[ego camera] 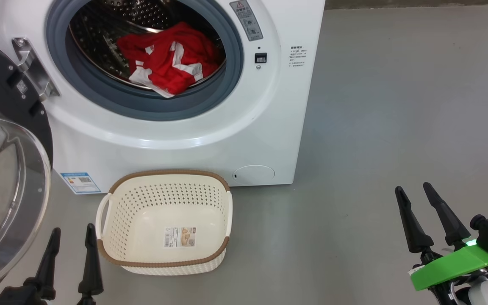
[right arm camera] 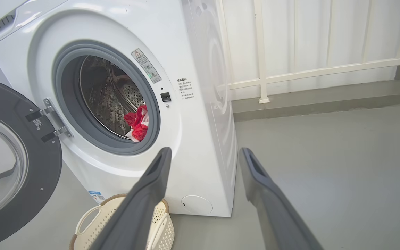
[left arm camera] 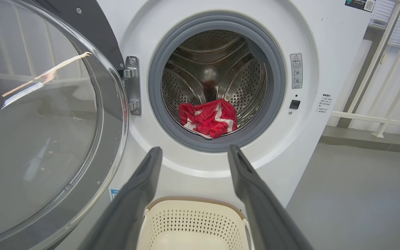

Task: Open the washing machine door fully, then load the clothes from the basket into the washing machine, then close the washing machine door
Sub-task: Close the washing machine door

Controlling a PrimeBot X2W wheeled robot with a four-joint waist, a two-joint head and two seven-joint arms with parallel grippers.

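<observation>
The washing machine (ego camera: 176, 140) stands with its door (ego camera: 2, 182) swung wide to the left, glass bowl bulging outward. The red and white clothes (ego camera: 167, 61) lie at the front of the steel drum (left arm camera: 214, 76), just behind the grey gasket (ego camera: 100, 91). The cream basket (ego camera: 163, 222) sits empty on the floor before the machine, its label sticker showing. My left gripper (ego camera: 71, 235) is open, low beside the basket's left handle. My right gripper (ego camera: 415, 192) is open, far right over bare floor. The clothes (left arm camera: 208, 118) and the door (left arm camera: 40, 132) also show in the left wrist view.
Grey floor (ego camera: 375, 127) stretches to the right of the machine. A white railing (right arm camera: 311, 69) and a low kerb run behind it in the right wrist view. The open door's hinge (ego camera: 32, 70) juts out at the machine's left.
</observation>
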